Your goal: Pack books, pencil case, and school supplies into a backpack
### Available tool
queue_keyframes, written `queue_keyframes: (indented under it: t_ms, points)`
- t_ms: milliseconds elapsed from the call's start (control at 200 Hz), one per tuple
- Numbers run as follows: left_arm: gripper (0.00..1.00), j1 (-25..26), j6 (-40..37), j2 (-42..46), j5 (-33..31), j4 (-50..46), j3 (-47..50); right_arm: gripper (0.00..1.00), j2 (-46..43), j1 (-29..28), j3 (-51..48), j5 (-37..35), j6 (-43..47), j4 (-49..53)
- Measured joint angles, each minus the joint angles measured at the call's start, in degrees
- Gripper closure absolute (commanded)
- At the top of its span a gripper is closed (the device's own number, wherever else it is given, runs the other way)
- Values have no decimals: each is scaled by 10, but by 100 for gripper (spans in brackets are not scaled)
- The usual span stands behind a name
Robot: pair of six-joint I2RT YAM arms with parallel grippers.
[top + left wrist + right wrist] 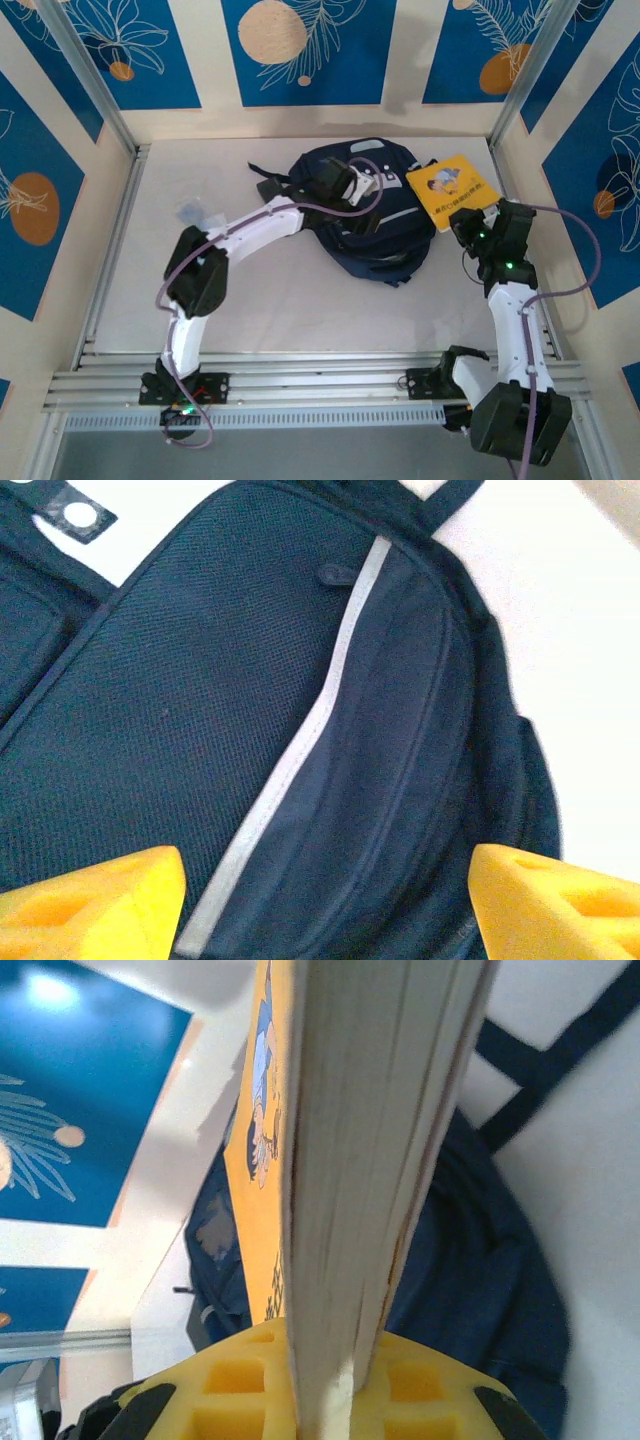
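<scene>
I have the right gripper (pixel 325 1395) clamped on the edge of the yellow book (pixel 452 188), just right of the backpack (pixel 400 245) mid-table, while the left gripper (pixel 328 885) hovers over the backpack's front, jaws wide apart and empty

Left arm (pixel 250 225) arcs forward, left end effector (pixel 325 905) facing down, its 2 yellow fingers (pixel 95 900) spread wide; right arm (pixel 515 320) reaches forward, right end effector (pixel 325 1360) clamped on the yellow book (pixel 350 1160)
</scene>
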State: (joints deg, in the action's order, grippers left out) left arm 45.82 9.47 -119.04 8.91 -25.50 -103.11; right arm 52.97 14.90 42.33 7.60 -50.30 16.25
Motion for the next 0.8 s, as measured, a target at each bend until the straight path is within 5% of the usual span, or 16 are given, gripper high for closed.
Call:
queue_keyframes:
  t_ms: [435, 495, 625, 800]
  points:
    - [21, 44, -90, -190, -130, -125, -169, 100, -12, 70, 0, 107, 9, 38]
    - [34, 47, -94, -208, -140, -146, -202, 100, -12, 71, 0, 115, 8, 38]
    - [99, 49, -96, -224, -140, -163, -235, 100, -15, 76, 0, 124, 8, 40]
    - [100, 47, -88, -221, -113, -165, -237, 100, -38, 94, 0, 119, 9, 54]
